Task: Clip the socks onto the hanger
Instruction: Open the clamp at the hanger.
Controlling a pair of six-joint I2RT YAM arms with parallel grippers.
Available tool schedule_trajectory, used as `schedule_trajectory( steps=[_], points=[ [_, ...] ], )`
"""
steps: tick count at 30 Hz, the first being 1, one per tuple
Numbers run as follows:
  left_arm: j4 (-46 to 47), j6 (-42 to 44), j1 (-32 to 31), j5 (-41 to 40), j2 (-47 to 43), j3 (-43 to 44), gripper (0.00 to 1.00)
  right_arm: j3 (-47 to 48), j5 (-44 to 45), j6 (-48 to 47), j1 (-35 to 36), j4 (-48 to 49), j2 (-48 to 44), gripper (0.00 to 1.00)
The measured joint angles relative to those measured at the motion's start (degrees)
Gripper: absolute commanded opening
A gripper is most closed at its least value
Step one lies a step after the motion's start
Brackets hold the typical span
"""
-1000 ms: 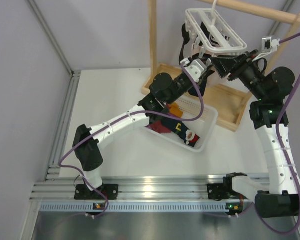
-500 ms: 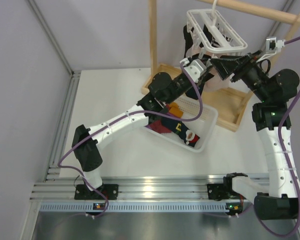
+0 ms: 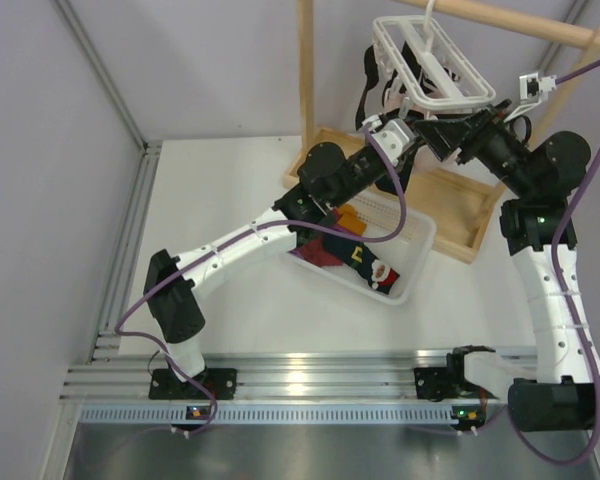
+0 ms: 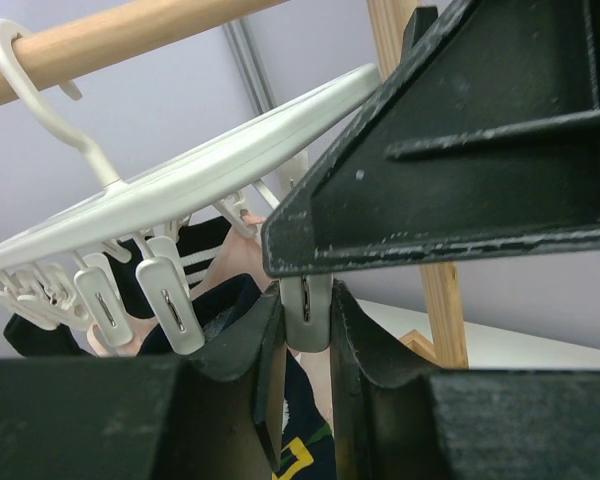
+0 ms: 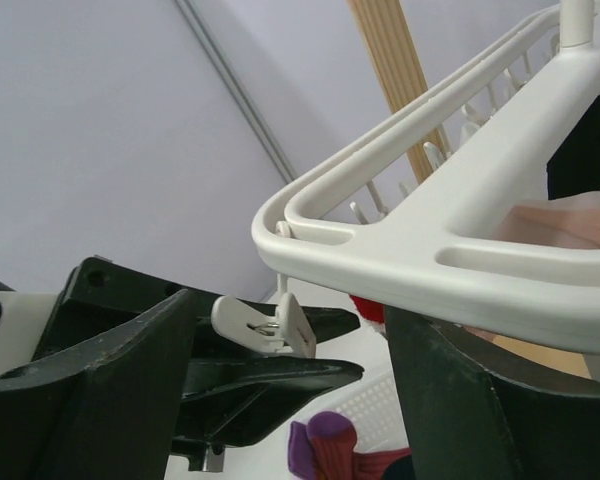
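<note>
Visibly, navy sock (image 4: 294,452) bears a yellow mark.

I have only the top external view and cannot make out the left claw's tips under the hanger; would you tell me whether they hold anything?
Observer: In the left wrist view, the left claw is closed on a white peg hanging from the hanger.
Operator: Thank you; is the right claw gripping anything?
Observer: No; the right wrist view shows the right claw open, neither finger touching the tilted peg between them.
</note>
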Motion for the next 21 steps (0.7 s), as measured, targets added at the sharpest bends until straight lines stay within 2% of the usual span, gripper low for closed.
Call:
schedule_trajectory(
  steps=[5,8,9,12,15,16,18,21],
  points=[
    [-0.8,0.0,0.0,0.5,0.0,0.9,0.00,0.3,0.9,-1.9,1.0,-1.6,0.5,0.65],
    [-1.7,0.0,0.0,0.6,0.0,1.2,0.00,0.4,1.0,-3.0,1.6,-1.7,0.5,0.45],
    [-2.1,0.0,0.1,0.6,0.0,1.2,0.01,0.7,1.0,-3.1,1.7,-1.8,0.5,0.34],
    [-2.7,0.0,0.2,0.6,0.1,1.2,0.05,1.1,1.5,-3.8,2.2,-1.9,0.5,0.19],
    [-3.0,-0.1,0.3,0.6,0.1,1.5,0.19,1.5,3.4,-4.6,2.2,-2.1,0.5,0.07],
    [-3.1,-0.1,0.3,0.6,0.1,1.6,0.26,1.5,3.8,-4.9,2.2,-2.1,0.5,0.06],
    [-3.1,0.0,0.3,0.5,0.1,1.6,0.29,1.8,4.2,-5.0,2.2,-2.8,0.6,0.00],
    [-3.5,0.2,0.3,0.7,0.0,1.6,0.41,1.8,4.5,-5.1,2.2,-3.3,0.6,0.00]
  ],
)
